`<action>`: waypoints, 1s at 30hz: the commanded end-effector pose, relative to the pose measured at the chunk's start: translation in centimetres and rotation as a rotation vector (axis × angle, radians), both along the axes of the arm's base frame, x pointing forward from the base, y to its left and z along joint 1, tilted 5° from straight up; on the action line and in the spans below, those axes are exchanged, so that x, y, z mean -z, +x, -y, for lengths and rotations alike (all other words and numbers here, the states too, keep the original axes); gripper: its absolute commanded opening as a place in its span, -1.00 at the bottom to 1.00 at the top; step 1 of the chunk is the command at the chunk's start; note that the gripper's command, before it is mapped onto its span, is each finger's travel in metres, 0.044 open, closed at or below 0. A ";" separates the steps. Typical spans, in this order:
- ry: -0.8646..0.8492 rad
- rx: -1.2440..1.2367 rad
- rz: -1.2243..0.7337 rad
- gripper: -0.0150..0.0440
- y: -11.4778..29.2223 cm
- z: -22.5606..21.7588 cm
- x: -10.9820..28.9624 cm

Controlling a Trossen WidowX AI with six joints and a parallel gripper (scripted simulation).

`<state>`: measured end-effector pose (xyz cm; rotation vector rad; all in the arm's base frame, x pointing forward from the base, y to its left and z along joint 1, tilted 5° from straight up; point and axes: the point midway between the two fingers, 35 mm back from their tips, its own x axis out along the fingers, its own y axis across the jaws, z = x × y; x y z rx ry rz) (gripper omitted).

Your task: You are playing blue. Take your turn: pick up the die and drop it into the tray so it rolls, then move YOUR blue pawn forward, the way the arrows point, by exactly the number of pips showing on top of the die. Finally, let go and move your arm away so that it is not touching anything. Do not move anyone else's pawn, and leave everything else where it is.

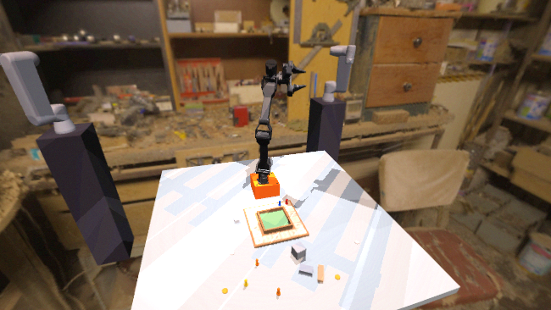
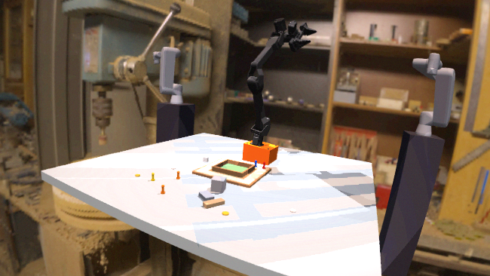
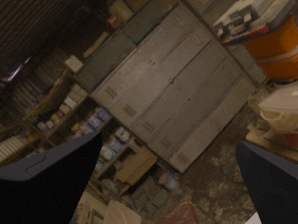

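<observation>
A small white die (image 1: 236, 220) (image 2: 206, 159) lies on the table beside the board, outside the tray; its pips are too small to read. The square board (image 1: 302, 231) (image 2: 246, 183) carries a brown-walled tray (image 1: 278, 229) (image 2: 231, 172) with a green floor. The blue pawn (image 1: 280, 203) (image 2: 255, 164) stands upright at the board's edge nearest the robot base, beside the red pawn (image 1: 286, 202) (image 2: 264, 165). The board's arrows cannot be made out. My gripper (image 1: 304, 79) (image 2: 313, 36) (image 3: 169, 143) is open and empty, raised high above the table and far from the die and pawns.
Past the board are a grey block (image 1: 298, 251) (image 2: 218, 185), a flat grey piece (image 1: 306, 269), a wooden block (image 1: 320, 274) (image 2: 213, 203), orange pawns (image 1: 257, 262) (image 1: 278, 291), a yellow pawn (image 1: 246, 283) (image 2: 152, 176) and yellow discs (image 1: 225, 290) (image 1: 337, 277). Two grey arms on pillars flank the table.
</observation>
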<state>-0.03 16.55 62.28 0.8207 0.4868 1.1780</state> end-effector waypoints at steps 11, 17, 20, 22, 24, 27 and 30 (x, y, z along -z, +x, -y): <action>-0.143 0.266 0.362 0.44 -0.2 -5.5 2.5; -0.314 0.410 0.562 0.44 2.4 -9.6 5.3; -0.419 0.472 0.645 0.44 4.5 -11.5 7.0; -0.394 0.470 0.628 0.44 5.2 -12.3 7.2; -0.458 0.501 0.666 0.44 6.9 -13.4 8.4; -0.583 0.548 0.725 0.44 9.9 -14.7 10.6; -0.715 0.586 0.768 0.44 13.4 -15.5 13.0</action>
